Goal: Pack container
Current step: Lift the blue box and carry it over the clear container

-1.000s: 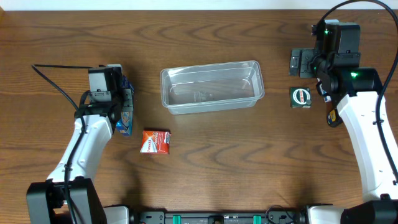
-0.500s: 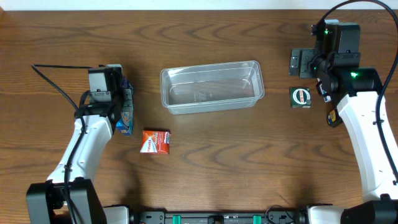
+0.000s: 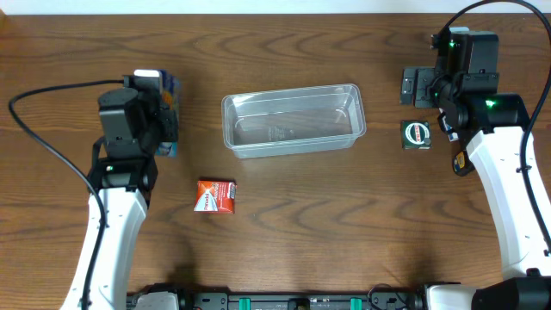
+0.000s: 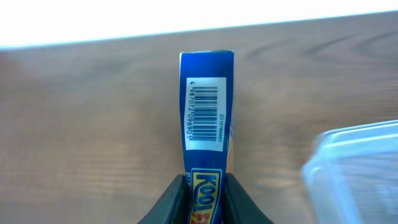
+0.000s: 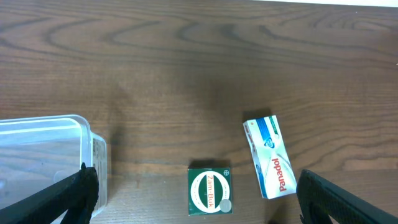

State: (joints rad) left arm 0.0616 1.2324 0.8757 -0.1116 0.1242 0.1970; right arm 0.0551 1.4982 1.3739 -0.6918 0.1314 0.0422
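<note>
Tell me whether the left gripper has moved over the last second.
Yes. Overhead, the left gripper, shut on the blue box, has shifted away from the unmoved red box, toward the far side.

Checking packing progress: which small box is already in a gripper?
The blue barcoded box, clamped in the left gripper; the red box, the green box and the white Panadol box lie free on the table.

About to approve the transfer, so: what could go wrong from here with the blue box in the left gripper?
1. The left gripper pinches only one long edge of the blue box, so it could pivot or slip in transit.
2. The container is shallow and nothing holds it; a low approach could clip its rim and shove it.
</note>
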